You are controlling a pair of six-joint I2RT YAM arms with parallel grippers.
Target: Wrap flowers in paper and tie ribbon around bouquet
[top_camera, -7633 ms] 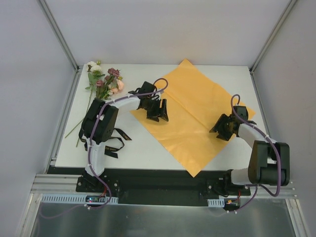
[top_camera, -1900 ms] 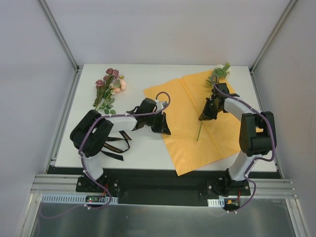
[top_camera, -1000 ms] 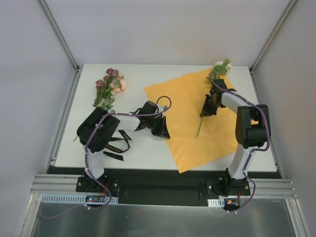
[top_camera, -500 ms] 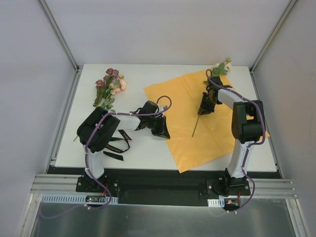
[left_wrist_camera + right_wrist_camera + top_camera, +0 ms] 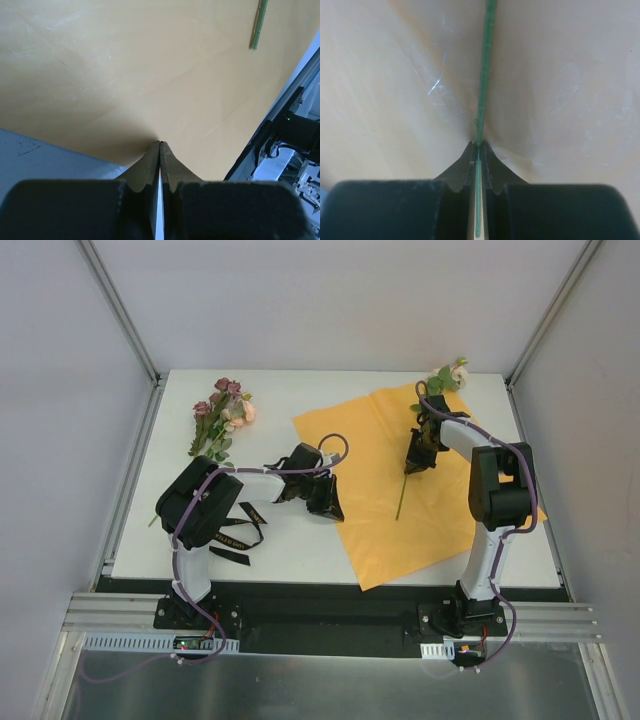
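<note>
One flower (image 5: 457, 373) held over the paper (image 5: 375, 530).
My right gripper (image 5: 479, 145) was closed on its thin green stem (image 5: 487, 75), low over the sheet, to lay it along the middle for wrapping, I judged. My left gripper (image 5: 159, 142) was fully closed, tips on the paper's edge, probably pinning it flat; the view was too close to be sure. The other flowers (image 5: 222, 412) and the ribbon (image 5: 240, 525) lay on the table (image 5: 290, 550), left.

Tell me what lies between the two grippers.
Only bare orange paper: the top view shows nothing on it between the left gripper at its left edge and the right gripper, shut on a flower stem.
</note>
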